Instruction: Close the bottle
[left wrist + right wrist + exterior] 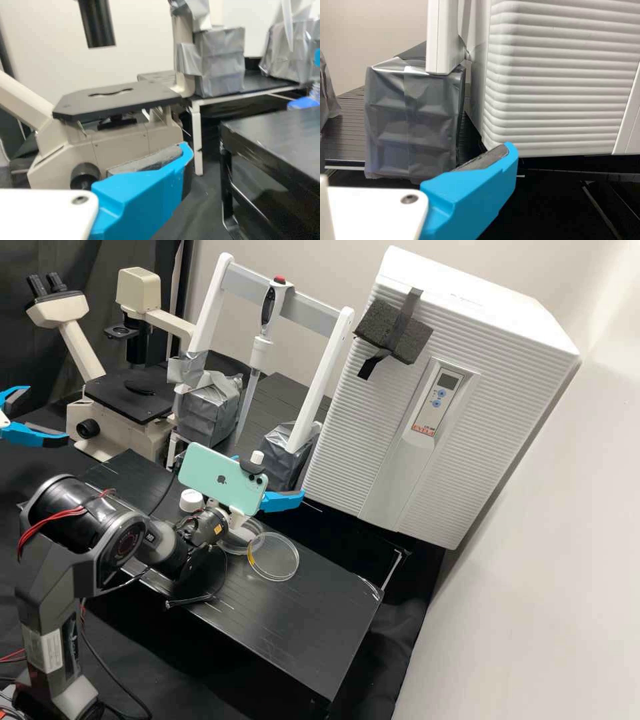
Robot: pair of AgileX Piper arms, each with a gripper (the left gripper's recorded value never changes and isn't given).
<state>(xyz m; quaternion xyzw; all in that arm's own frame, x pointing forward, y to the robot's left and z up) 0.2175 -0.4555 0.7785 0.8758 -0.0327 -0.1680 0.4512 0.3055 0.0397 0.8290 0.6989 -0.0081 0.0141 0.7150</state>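
Note:
A white round cap (191, 499), probably the bottle's top, shows just behind my right arm's wrist on the black platform (313, 620); the rest of the bottle is hidden by the arm. My right gripper (285, 500) hovers over the platform's far edge, pointing at the white cabinet. One blue finger (470, 195) appears in the right wrist view, with nothing against its pad. My left gripper (43, 413) hangs at the far left beside the microscope, its fingers spread wide and empty. In the left wrist view one of its fingers (145, 195) points at the microscope stage.
Two clear petri dishes (273, 563) lie on the platform under the right wrist. A mint phone (223, 487) is mounted on that arm. A microscope (120, 407), a pipette stand (267, 313) with taped weights (410, 125) and a large white ribbed cabinet (440, 393) line the back.

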